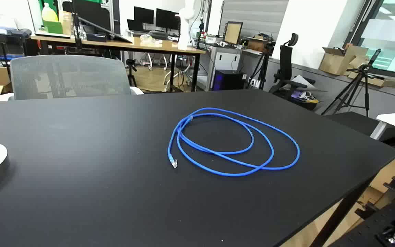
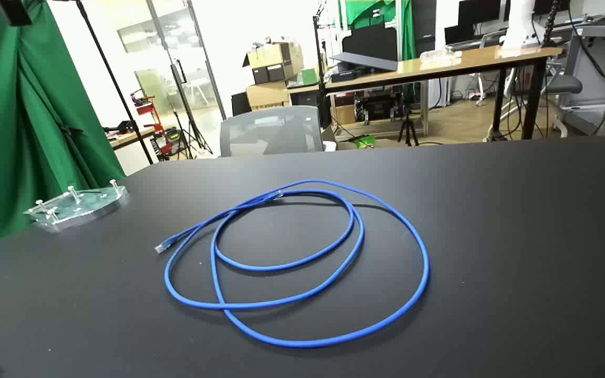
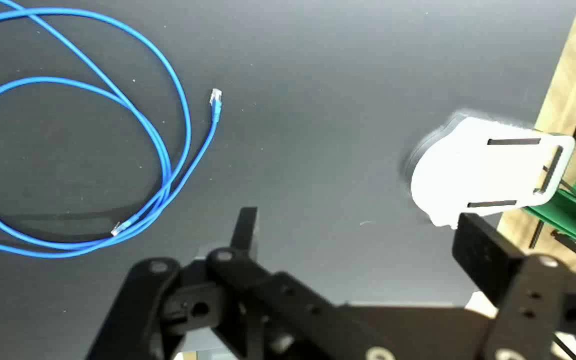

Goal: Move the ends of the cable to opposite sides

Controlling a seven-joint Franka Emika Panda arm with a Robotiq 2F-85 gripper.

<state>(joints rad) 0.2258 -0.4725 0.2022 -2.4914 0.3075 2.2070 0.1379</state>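
Observation:
The blue cable [image 1: 299, 151] lies in loose overlapping loops on the black table; it also shows in an exterior view [image 2: 427, 262] and in the wrist view [image 3: 188, 125]. One cable end [image 1: 174, 163] with a clear plug points outward from the loops, also seen in the wrist view as a free plug [image 3: 215, 96]. The other cable end [image 1: 191, 118] rests against the bundled strands; its plug [image 3: 117, 229] faces the loop's inside. My gripper [image 3: 358, 220] is open and empty above the table, to the right of the cable in the wrist view.
A white slotted plate [image 3: 478, 170] lies near the table's edge in the wrist view. A clear plate with upright bolts [image 2: 82, 205] is at the table's left in an exterior view, by a green curtain [image 2: 24, 121]. A grey chair [image 1: 70, 77] stands behind the table [image 1: 98, 192].

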